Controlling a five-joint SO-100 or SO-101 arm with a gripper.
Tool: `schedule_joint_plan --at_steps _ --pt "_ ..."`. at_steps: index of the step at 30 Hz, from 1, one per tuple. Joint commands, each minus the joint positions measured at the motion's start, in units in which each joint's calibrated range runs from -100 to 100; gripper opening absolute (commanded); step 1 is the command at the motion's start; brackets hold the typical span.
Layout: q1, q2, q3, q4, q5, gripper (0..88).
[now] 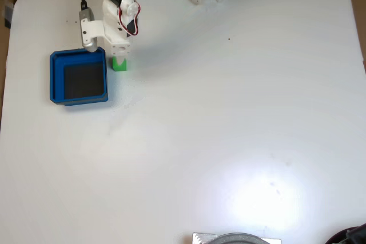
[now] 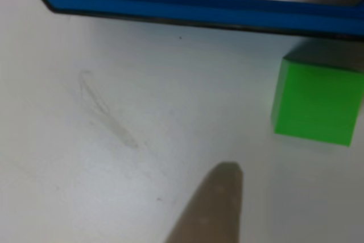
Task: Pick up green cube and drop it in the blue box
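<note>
The green cube (image 1: 119, 64) beside the blue box (image 1: 55, 78) looks light, hard, easy to pinch on flat sides; whether the tool (image 1: 119, 55) is open I cannot tell.

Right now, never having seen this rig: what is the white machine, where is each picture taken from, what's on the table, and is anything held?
The white machine is a small robot arm; its two-finger gripper hangs low over the white table. The fixed view looks straight down on the whole table. The other view is a close-up from just above the surface, probably from a camera on the arm.

On the table lie two things. The green cube sits on the bare surface, just right of the blue box in the fixed view. The blue box is a shallow tray with a dark floor.

The brownish blurred shape at the close-up's bottom looks like a finger tip, apart from the cube. Nothing seems held; whether the jaws stand open I cannot tell.
</note>
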Motion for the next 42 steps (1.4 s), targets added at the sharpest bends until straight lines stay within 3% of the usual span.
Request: schedule_joint_plan --at_steps 1,12,27,33,42 --pt "0.59 -2.41 0.38 0.45 0.1 31.4" --pt "3.95 -0.66 1.28 -0.45 0.05 31.0" --pt "-1.24 -0.49 3.43 -2.16 0.05 30.4" --pt "-0.71 4.86 3.43 -7.87 0.05 30.4" --pt "0.52 5.78 3.43 -7.62 0.05 30.4"
